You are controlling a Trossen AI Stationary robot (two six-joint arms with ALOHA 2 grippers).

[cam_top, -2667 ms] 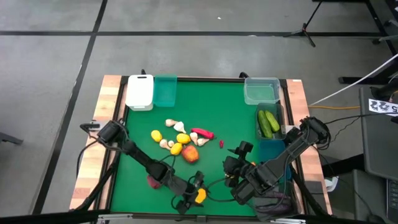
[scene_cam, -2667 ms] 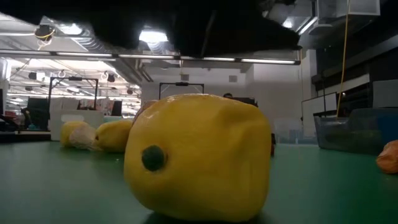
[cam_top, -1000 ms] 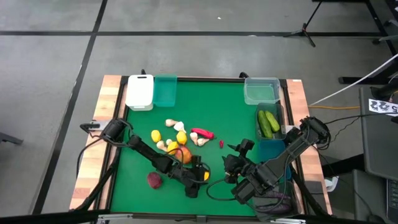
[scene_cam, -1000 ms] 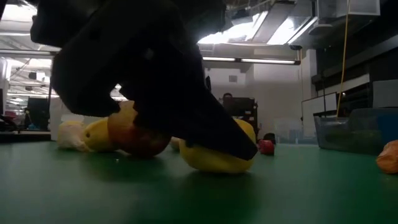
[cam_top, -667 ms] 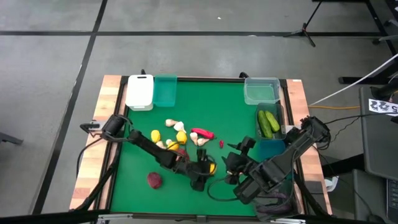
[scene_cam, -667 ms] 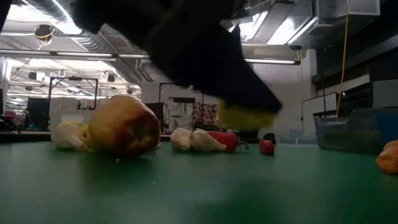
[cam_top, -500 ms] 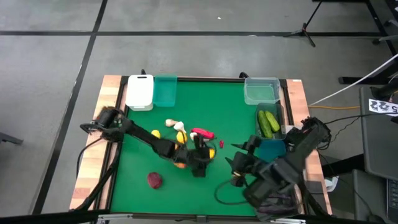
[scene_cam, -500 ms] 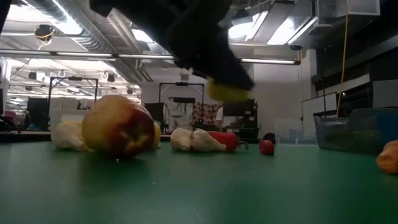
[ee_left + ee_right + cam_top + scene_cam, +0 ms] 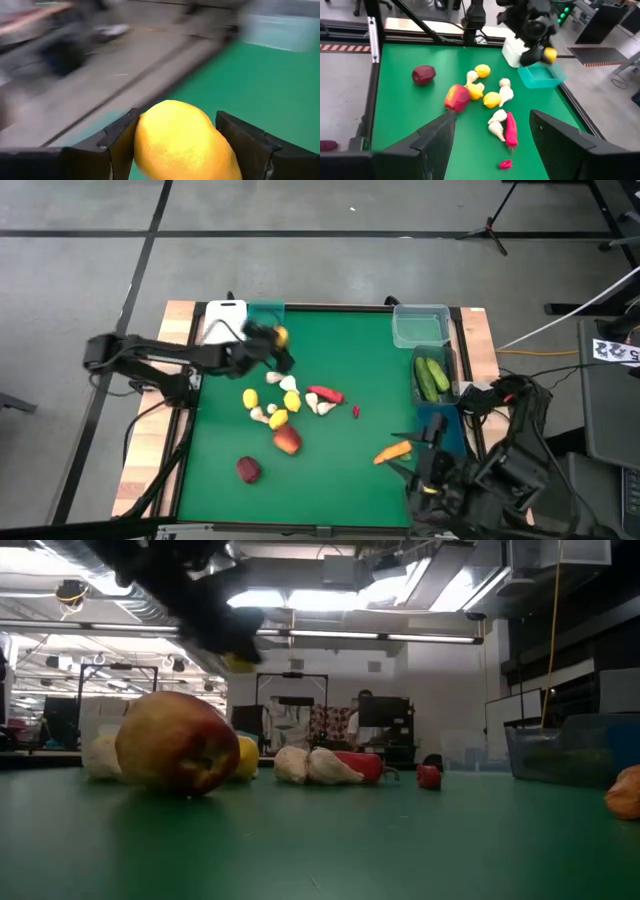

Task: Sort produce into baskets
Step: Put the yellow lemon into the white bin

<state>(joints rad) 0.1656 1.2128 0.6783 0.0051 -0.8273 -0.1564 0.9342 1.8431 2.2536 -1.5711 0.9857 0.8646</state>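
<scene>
My left gripper (image 9: 277, 342) is shut on a yellow lemon (image 9: 281, 335) in the air over the near right corner of the teal bin (image 9: 262, 320), beside the white bin (image 9: 222, 320). The lemon also shows in the left wrist view (image 9: 180, 142) and the right wrist view (image 9: 549, 55). My right gripper (image 9: 418, 468) is open and empty at the near right, by the blue bin (image 9: 438, 423). An orange carrot (image 9: 393, 451) lies on the mat in front of it. Lemons (image 9: 251, 397), garlic bulbs (image 9: 289, 383), a red chili (image 9: 325, 394) and an apple (image 9: 287, 440) lie mid-table. My left gripper pinches the lemon between its two fingers (image 9: 118, 142), one on each side of its body (image 9: 145, 135). The lemon is lifted clear of the table, above the teal bin's corner.
A clear bin (image 9: 420, 326) stands at the far right. A dark grey bin (image 9: 450, 375) behind the blue one holds two cucumbers (image 9: 432, 378). A dark red piece (image 9: 248, 469) lies near the front left, a small red piece (image 9: 356, 411) mid-table. Open green mat lies at the near middle.
My left gripper has risen from the near middle of the table and swung toward the far left with the lemon, ending over the teal bin. My right arm has drawn back toward the near right corner, uncovering the carrot. The apple has shifted a little toward the near edge.
</scene>
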